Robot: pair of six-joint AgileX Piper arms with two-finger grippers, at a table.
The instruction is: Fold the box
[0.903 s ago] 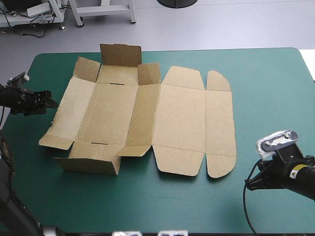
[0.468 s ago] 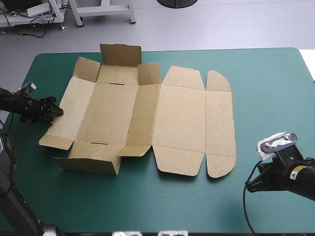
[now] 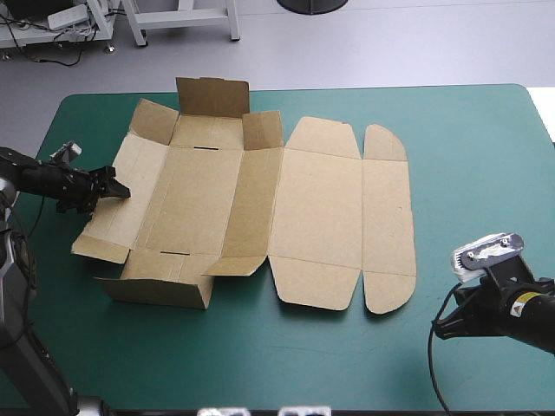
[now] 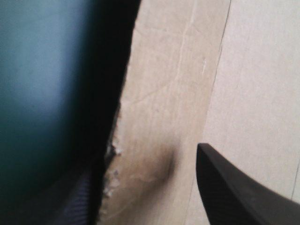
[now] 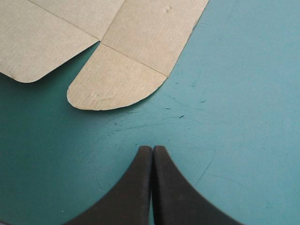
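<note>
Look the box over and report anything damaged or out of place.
The box has a frayed, torn spot on the outer edge of its leftmost panel, where the open left gripper straddles that edge. The board there looks ragged and whitish. Nothing else stands out; some walls are partly raised.

You have the brown box [image 3: 295,208] left of centre on the teal-green surface [image 3: 468,156], mostly flat. The far end wall [image 3: 212,95] and near end wall [image 3: 156,290] stand raised at its left part. The lid panel [image 3: 316,217] with rounded flaps lies flat to the right. The left edge is frayed.
</note>
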